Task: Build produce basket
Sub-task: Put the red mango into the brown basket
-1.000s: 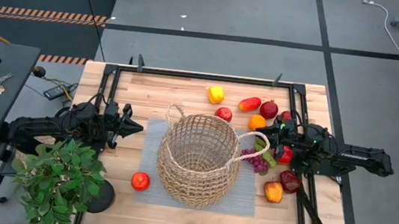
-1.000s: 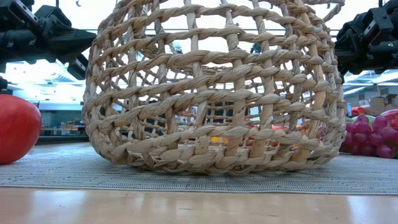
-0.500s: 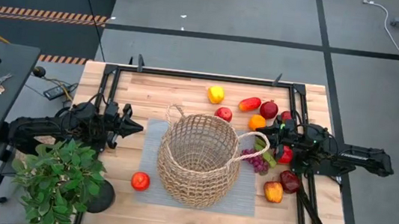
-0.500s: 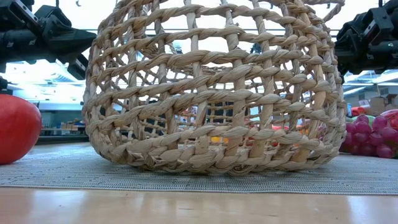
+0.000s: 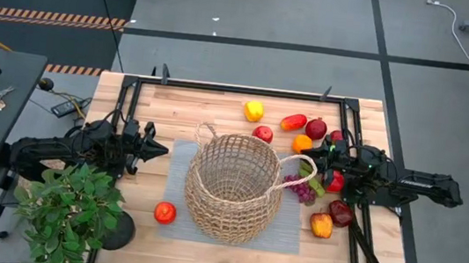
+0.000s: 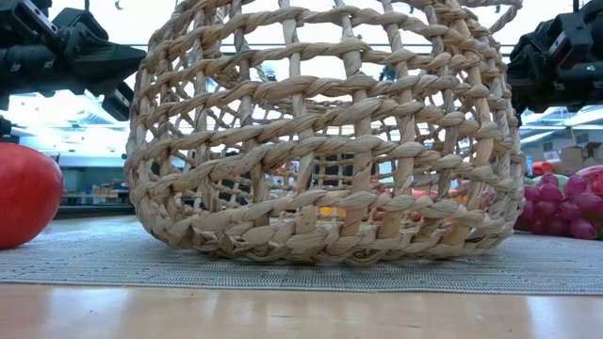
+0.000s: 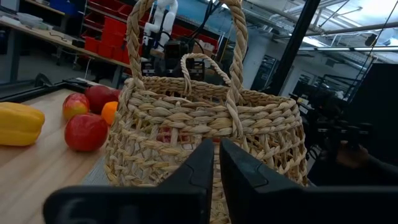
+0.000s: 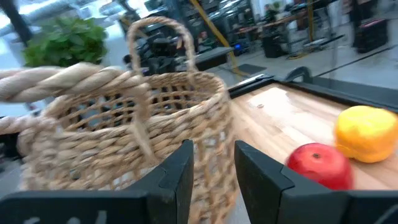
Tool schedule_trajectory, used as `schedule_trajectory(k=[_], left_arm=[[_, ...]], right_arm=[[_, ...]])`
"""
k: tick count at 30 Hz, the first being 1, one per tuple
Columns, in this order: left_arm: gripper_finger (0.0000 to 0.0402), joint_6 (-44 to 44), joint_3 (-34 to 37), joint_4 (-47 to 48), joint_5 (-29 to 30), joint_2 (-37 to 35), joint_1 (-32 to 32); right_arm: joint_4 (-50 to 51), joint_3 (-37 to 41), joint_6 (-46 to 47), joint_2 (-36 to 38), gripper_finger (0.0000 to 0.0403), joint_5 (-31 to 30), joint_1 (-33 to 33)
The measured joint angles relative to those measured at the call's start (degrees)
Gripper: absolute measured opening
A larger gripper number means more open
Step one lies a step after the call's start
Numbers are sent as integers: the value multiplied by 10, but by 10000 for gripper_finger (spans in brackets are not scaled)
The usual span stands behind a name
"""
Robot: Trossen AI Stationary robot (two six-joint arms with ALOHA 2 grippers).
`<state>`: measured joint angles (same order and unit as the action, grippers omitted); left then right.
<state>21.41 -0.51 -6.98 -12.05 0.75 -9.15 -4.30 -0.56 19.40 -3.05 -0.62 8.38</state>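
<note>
While both arms are held well above the table at opposite sides, the basket point(image 5: 233, 187) stands upright on a grey mat point(image 5: 289, 235) roughly mid-table, a bit toward the front edge, w/ nothing visible inside it from above. Left gripper point(image 5: 160, 150) points at the basket from the left edge, jaws pinched together, holding nothing – tips close to the wicker but apart from it. Right gripper point(image 5: 315, 169) comes in from the right edge, fingers part open and empty, right by the basket's right loop handle point(image 5: 301, 168). Produce is all outside: yellow pepper point(image 5: 254, 111), red apple point(image 5: 262, 134), red pepper point(image 5: 293, 121), dark red fruit point(image 5: 315, 128) and orange point(image 5: 302, 144) toward the back edge, right of center; grapes point(image 5: 302, 191) just beside the handle; orange pepper point(image 5: 321, 225) and another dark red fruit point(image 5: 340, 213) near the right edge – plus a lone red apple point(image 5: 164, 213) at the mat's front-left corner. Potted plant point(image 5: 69, 210) fills the front-left corner of the table.
</note>
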Motion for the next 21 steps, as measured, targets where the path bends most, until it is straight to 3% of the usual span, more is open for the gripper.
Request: schedule_trajectory(k=[9,17,21], left_arm=[[32,0,0,0,0,0,0],[32,0,0,0,0,0,0],[28,0,0,0,0,0,0]], right_arm=[[-1,0,17,0,122,-8,0],[-10,0,-47,0,122,-11,0],[7,0,0,0,122,4,0]])
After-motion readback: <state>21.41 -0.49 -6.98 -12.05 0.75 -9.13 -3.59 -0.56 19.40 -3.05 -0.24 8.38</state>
